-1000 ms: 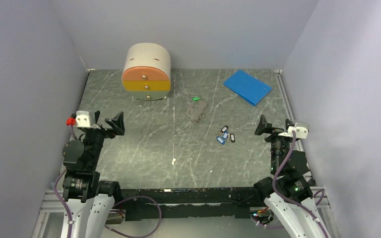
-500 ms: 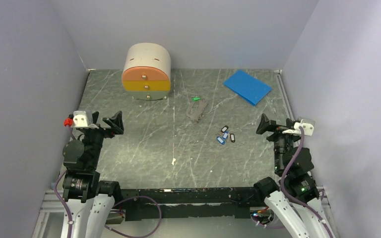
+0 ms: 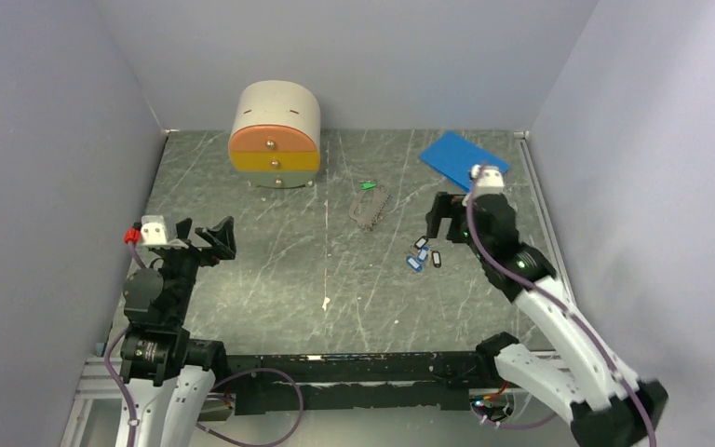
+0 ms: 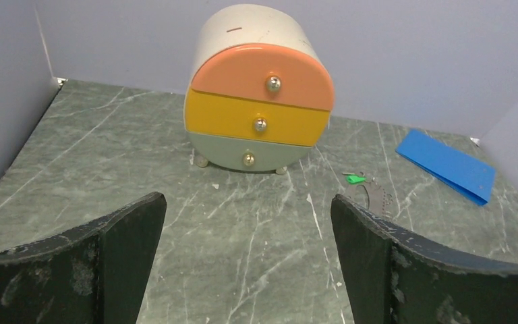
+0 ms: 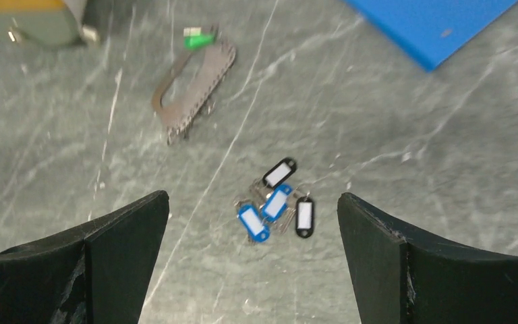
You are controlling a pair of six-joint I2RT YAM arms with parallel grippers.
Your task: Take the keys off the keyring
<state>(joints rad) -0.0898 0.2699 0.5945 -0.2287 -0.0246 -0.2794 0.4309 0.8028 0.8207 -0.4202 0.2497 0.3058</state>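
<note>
Keys (image 5: 199, 39) on keyring (image 5: 192, 81), ungrasped; approach step. My right gripper (image 3: 445, 223), left gripper (image 3: 203, 233): jaws wide, empty. Next: lower right onto keys.

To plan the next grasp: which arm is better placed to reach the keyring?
The right. The right gripper, open, hovers close to the keyring and green key, both in its wrist view. The left gripper, also open, is farther away at the left edge.

Soft, even light fills all views, and shadows on the counter (image 3: 270, 270) are faint. The left wrist view is crisp, with small glints on the drawer knobs (image 4: 273, 84). The right wrist view is smeared, the keyring (image 5: 204, 91) fuzzy. From above, the right arm (image 3: 568, 335) blurs.
</note>
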